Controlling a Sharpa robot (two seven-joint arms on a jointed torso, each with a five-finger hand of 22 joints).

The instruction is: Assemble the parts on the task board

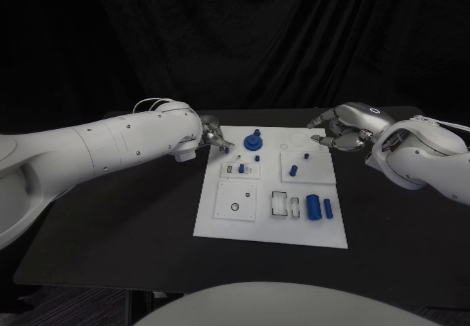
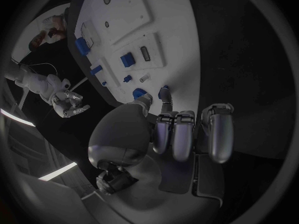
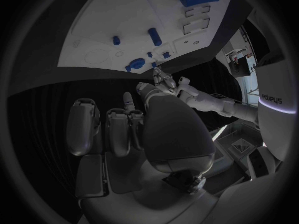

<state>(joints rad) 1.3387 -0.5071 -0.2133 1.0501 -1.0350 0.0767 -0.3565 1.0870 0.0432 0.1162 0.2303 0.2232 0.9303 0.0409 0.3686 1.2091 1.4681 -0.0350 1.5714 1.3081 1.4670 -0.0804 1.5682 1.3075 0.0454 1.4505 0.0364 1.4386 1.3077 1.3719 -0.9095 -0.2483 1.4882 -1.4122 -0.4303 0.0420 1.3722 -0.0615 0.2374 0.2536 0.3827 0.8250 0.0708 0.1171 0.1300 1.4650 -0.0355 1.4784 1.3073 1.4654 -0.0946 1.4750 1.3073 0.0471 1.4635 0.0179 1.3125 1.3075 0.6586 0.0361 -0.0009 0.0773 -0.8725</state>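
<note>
Task board (image 1: 221, 224): white plate in the middle of the black table (image 1: 117, 231), long axis running away from the robot. A blue gear-shaped part (image 1: 254, 142) stands near its far edge. A blue cylinder (image 1: 312, 206) and a slimmer blue piece (image 1: 328, 208) lie side by side near its right edge; small blue pegs (image 1: 295, 169) stand in the raised square panel further back, and another small blue part (image 1: 241, 168) sits on the left panel.

Left hand (image 1: 217, 140) at the board's far left corner, just beside the gear. Left wrist view: fingers (image 2: 181, 134) curled in, a small blue piece (image 2: 163, 92) standing by the fingertips over the board edge.

Right hand (image 1: 339, 131) hovers just off the far right corner, fingers (image 3: 118, 129) curled inward, nothing visible in its grasp
</note>
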